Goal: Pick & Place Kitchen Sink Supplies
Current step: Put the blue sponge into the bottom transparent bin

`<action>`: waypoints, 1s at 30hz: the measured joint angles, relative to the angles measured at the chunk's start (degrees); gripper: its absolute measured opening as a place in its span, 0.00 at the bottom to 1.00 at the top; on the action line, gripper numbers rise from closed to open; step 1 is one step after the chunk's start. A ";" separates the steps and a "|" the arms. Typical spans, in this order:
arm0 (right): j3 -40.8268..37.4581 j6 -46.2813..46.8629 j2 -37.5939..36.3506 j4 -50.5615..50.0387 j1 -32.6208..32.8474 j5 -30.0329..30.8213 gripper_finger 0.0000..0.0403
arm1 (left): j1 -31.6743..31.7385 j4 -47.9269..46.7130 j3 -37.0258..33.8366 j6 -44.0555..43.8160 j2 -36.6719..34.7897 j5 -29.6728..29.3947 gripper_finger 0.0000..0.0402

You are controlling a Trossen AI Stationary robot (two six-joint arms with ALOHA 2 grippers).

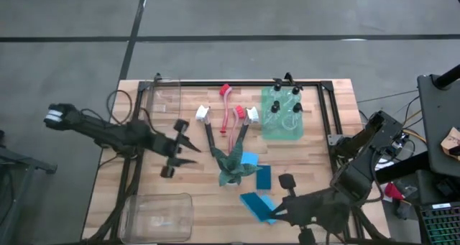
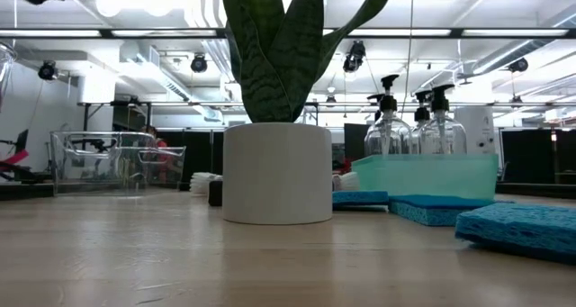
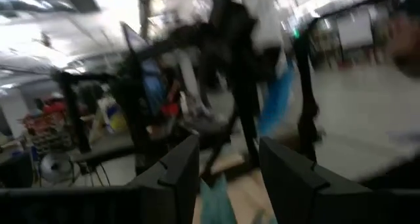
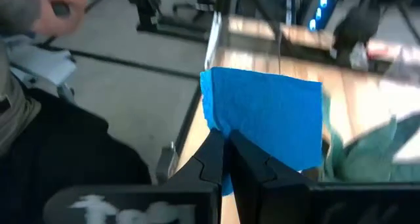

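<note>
The job looks like it has only just begun, because almost all the sink things still lie out on the desk (image 1: pixel 129 202). The right end effector (image 1: pixel 277 215) is clenched on the edge of a blue sponge (image 4: pixel 266 115), pinching it tight between its two fingers near the front edge of the desk. Another blue sponge (image 1: pixel 263 177) lies flat just beside the green plant (image 1: pixel 233 166), and a lighter blue one (image 1: pixel 249 159) peeks out next to the plant's leaves. Four dish brushes are in the middle: two with white heads and two red ones. The small bottles with black caps (image 1: pixel 284 105) stand together in a pale green tray (image 1: pixel 282 132) at the back. The left end effector (image 1: pixel 188 148) hangs over the desk near the brush handles with its fingers apart and nothing in them. A clear bin (image 1: pixel 158 216) sits at the front corner on the left, and it looks empty. A second clear box (image 1: pixel 162 101) sits at the back left, and I cannot tell what is in it. So I think the sponges, brushes and bottles are all still left to put away.
</note>
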 joint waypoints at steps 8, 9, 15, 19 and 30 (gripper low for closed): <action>2.89 -11.78 -0.04 5.54 -0.27 0.04 0.03 | -3.24 0.72 8.84 2.43 11.02 -0.79 0.38; 3.04 -12.54 -0.02 5.50 -0.39 -0.03 0.03 | -3.62 1.25 9.94 2.97 12.26 -0.77 0.38; 3.15 -16.94 -0.02 7.40 -1.79 -0.04 0.03 | -5.34 0.68 16.04 4.54 19.92 -0.97 0.38; 3.00 -17.77 -0.02 7.41 -2.92 -0.34 0.03 | -6.08 1.26 19.76 5.38 23.57 -1.10 0.38; 2.84 -19.71 0.00 7.92 -4.56 -1.49 0.03 | -6.87 1.73 23.62 6.38 28.38 -1.38 0.38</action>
